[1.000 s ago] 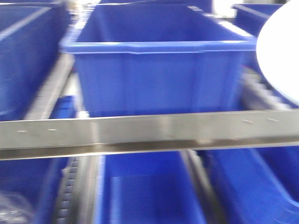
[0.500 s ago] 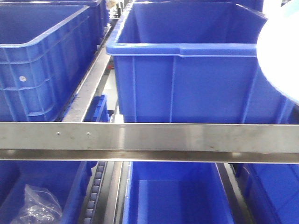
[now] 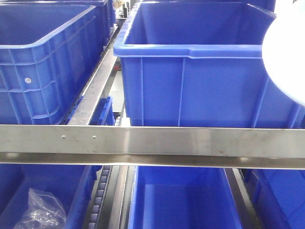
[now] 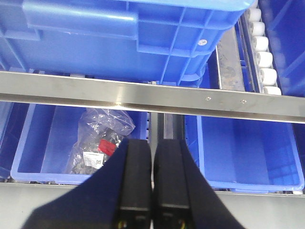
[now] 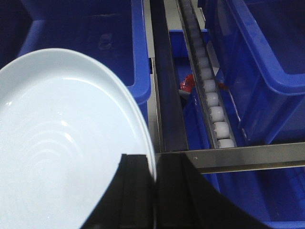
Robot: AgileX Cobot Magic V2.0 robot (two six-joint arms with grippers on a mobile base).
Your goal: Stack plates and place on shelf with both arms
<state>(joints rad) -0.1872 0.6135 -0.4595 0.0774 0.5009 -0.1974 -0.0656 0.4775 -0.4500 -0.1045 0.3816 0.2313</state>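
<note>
A pale bluish-white plate [image 5: 57, 152] with faint concentric rings fills the left of the right wrist view. My right gripper [image 5: 155, 164] is shut on its rim, one finger over the inside and one behind. The same plate shows as a white round edge [image 3: 286, 62] at the right of the front view, held up in front of the blue bins. I cannot tell whether one plate or two are held. My left gripper [image 4: 152, 148] is shut and empty, its fingers [image 4: 136, 176] pressed together, pointing at the shelf's lower row.
A steel shelf rail [image 3: 152, 143] runs across the front view. Large blue bins [image 3: 190, 71] stand on the upper level, another [image 3: 43, 57] at left. Lower bins [image 4: 248, 152] sit below; one holds a plastic bag [image 4: 100, 138]. White rollers [image 5: 212, 102] line a track.
The view has shifted slightly and sharpened: the bins and rail sit a little more to the right than a second ago. The plate's edge stays at the right.
</note>
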